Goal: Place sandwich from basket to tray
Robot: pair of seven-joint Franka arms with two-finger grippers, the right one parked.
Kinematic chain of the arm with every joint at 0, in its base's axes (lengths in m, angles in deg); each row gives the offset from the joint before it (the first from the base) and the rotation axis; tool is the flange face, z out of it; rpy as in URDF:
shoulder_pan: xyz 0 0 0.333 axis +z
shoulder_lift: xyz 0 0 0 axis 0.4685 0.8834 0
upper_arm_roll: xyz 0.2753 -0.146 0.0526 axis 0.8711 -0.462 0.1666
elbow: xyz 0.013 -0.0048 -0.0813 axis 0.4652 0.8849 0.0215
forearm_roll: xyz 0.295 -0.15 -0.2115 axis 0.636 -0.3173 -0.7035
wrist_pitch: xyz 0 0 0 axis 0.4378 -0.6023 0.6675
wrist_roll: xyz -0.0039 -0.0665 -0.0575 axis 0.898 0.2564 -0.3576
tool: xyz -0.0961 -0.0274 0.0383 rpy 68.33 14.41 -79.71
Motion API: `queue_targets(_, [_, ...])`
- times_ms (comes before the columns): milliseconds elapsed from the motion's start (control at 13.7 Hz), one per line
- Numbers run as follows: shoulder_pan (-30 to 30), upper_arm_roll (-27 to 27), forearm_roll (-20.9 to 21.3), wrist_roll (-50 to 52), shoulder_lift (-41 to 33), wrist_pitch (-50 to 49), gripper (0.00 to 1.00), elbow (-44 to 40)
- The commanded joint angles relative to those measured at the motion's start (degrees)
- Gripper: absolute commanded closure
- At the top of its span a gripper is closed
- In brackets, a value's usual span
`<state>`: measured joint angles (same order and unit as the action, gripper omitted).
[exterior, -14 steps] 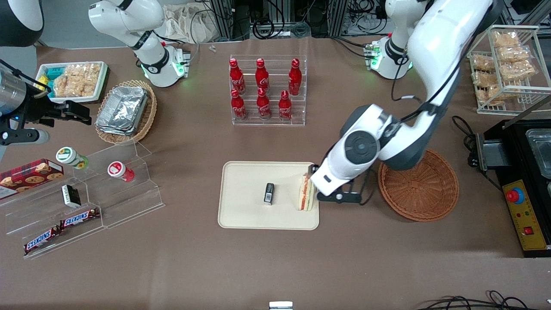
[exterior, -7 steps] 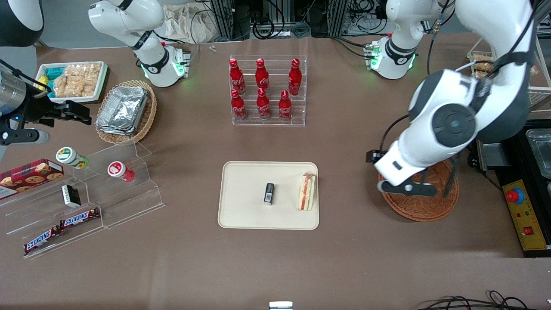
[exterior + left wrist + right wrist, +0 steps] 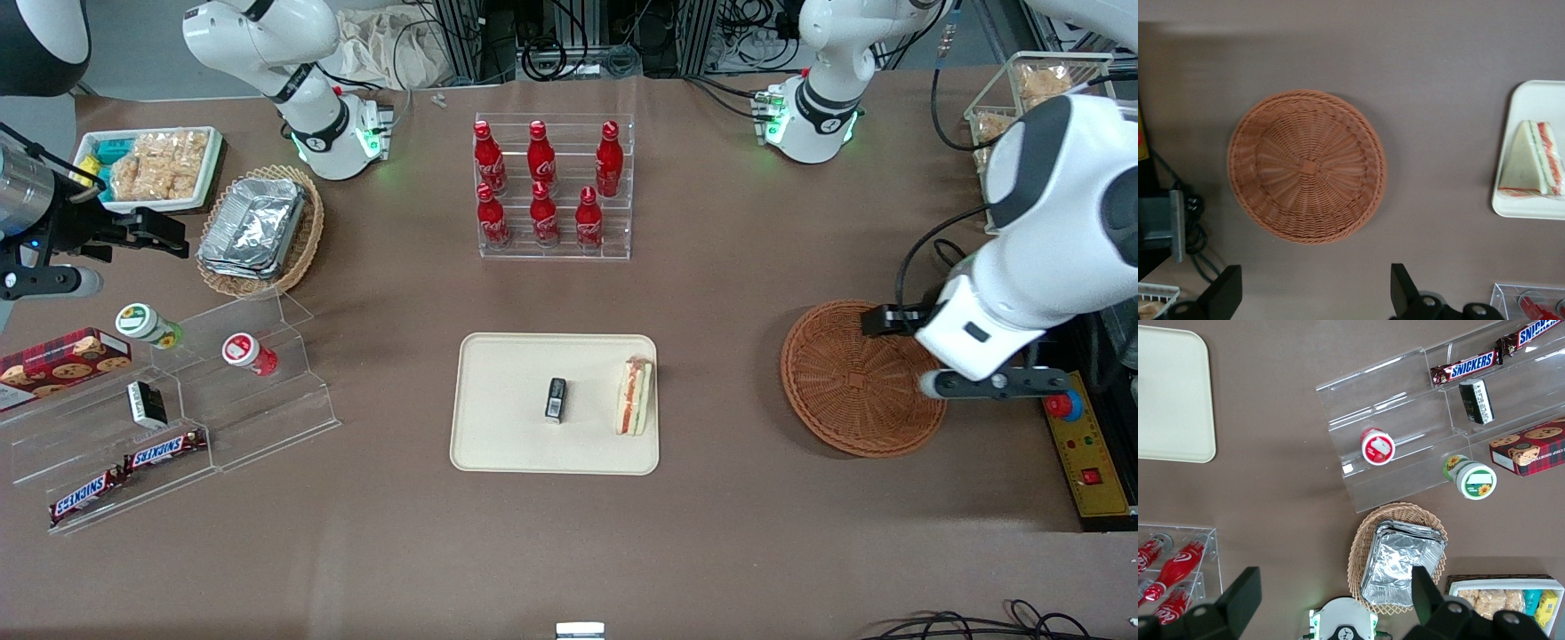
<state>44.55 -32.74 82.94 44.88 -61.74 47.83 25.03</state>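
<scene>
The sandwich point(image 3: 635, 396), a pale wedge with red and green filling, lies on the cream tray point(image 3: 507, 444) at the tray's edge nearest the working arm. It also shows in the left wrist view point(image 3: 1531, 160) on the tray's corner point(image 3: 1538, 207). The reddish-brown wicker basket point(image 3: 845, 391) is empty and shows whole in the left wrist view point(image 3: 1307, 167). My left gripper point(image 3: 994, 384) is open and empty, raised above the table at the basket's rim toward the working arm's end. Its fingers point(image 3: 1228, 287) stand wide apart with only table between them.
A small black object point(image 3: 556, 398) lies mid-tray. A clear rack of red bottles point(image 3: 553, 187) stands farther from the camera. A black appliance with a red button point(image 3: 1062, 404) sits beside the gripper. An acrylic shelf with snacks point(image 3: 178, 400) and a foil-tray basket point(image 3: 260, 229) lie toward the parked arm's end.
The gripper left the sandwich on the tray, rose and swung across the basket toward the working arm's end. The sandwich and tray have not moved.
</scene>
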Motion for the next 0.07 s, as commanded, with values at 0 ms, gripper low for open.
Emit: queue_targets(0, [1.66,-0.5,-0.05,-0.58,-0.21,-1.48,0.0,-1.02])
